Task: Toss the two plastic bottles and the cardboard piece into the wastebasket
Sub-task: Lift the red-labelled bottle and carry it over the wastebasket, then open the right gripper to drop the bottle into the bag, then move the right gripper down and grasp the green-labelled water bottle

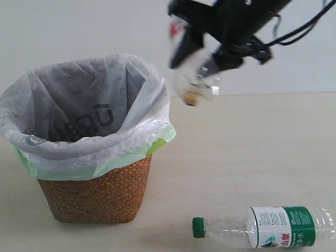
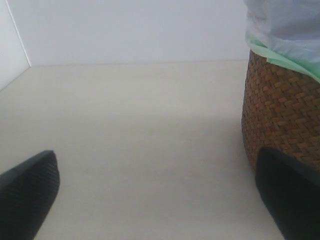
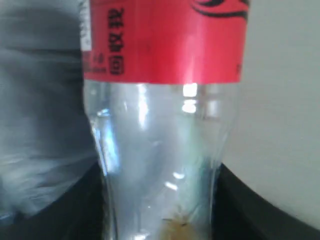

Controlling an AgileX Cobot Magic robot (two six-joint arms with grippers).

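Exterior view is showing me the right gripper (image 1: 202, 63) clamping the small bottle (image 1: 195, 86) in the air, bottom end pointing down. The bottle is hanging higher than the basket (image 1: 100, 194) and just off its right rim as I am seeing it; the picture is blurring there, so I cannot tell whether any part of it is over the opening. The basket is standing upright on the table (image 1: 252, 142), and its bag (image 1: 79, 113) is folding out over the rim. The long bottle (image 1: 268, 227) is lying on its side on the table, well right of the basket, green cap pointing towards it. Through the right wrist camera I am looking straight at the small bottle, its red label (image 3: 165, 40) filling the top of the picture, while dark fingers (image 3: 250, 207) are pressing in on both sides of the clear body. Through the left wrist camera the left gripper (image 2: 157, 200) is hovering low over bare table with its fingers (image 2: 25, 195) spread wide and holding nothing, and the basket's wicker wall is sitting just beside one of them.
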